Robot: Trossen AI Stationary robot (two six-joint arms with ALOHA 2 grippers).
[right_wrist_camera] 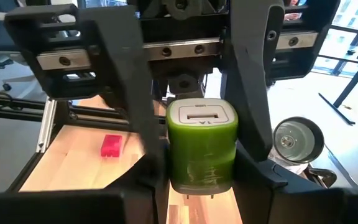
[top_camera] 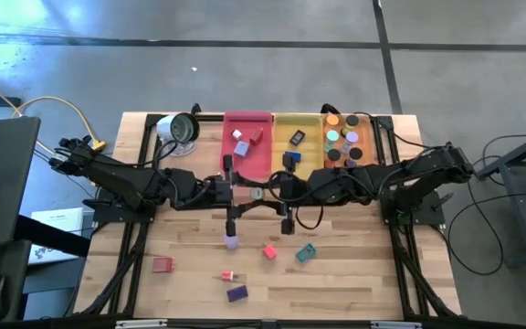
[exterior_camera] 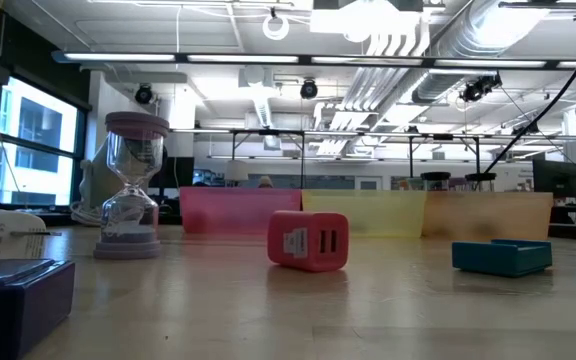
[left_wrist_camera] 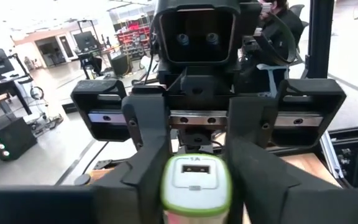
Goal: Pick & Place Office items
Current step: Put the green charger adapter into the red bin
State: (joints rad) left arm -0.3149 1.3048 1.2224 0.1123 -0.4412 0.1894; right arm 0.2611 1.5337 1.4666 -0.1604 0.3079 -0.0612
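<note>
I see both grippers meet mid-table. My right gripper (right_wrist_camera: 194, 168) pinches the green charger (right_wrist_camera: 202, 149). My left gripper (left_wrist_camera: 194, 180) closes on it too.

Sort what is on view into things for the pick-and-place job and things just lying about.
Job: green charger in the right gripper; red charger; teal block; purple block; hourglass; hourglasses in the orange tray.
Lying about: round silver object; yellow cable.
</note>
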